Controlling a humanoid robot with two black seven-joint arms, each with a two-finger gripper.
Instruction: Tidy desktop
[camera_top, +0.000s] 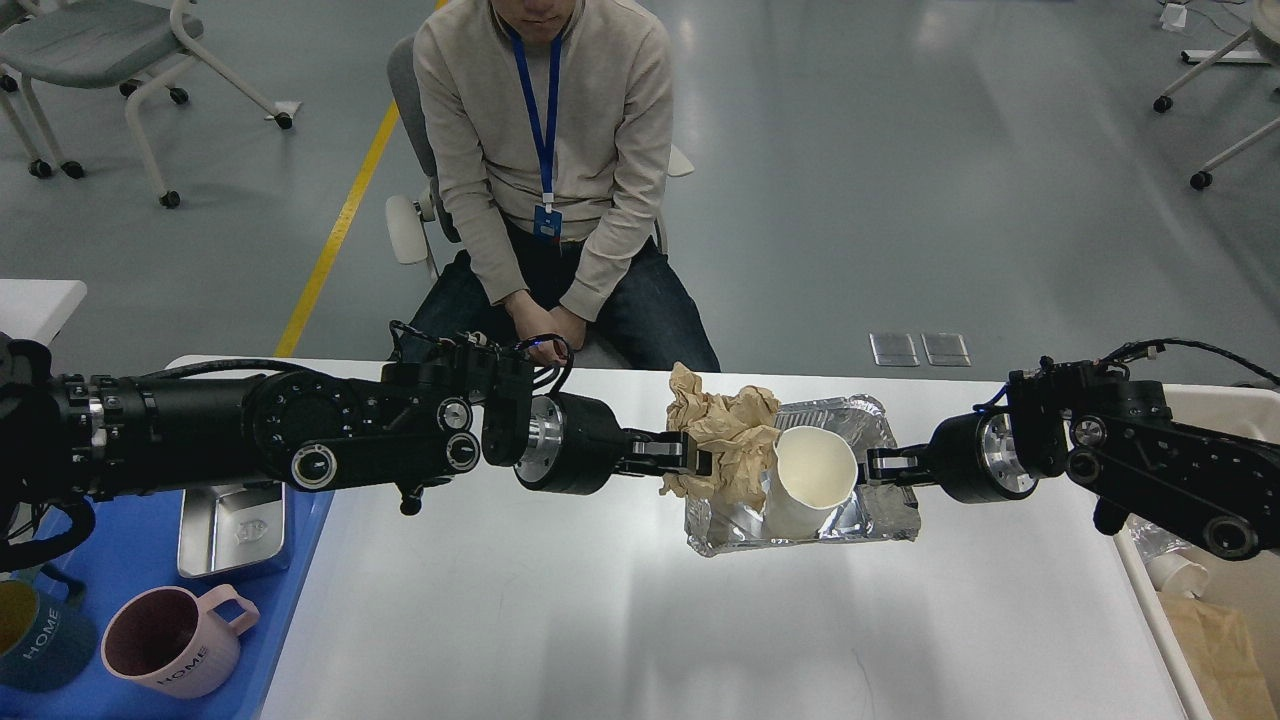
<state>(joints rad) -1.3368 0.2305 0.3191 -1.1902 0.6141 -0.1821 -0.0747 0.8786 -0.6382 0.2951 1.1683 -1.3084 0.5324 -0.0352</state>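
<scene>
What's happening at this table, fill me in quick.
A two-armed robot is clearing rubbish off the white desktop. Its left gripper is at a crumpled brown paper wad, and its right gripper is at the rim of a tilted white paper cup, over a foil tray. A blue tray with mugs sits to the left, a beige bin to the right. A seated person watches from across the table.
</scene>
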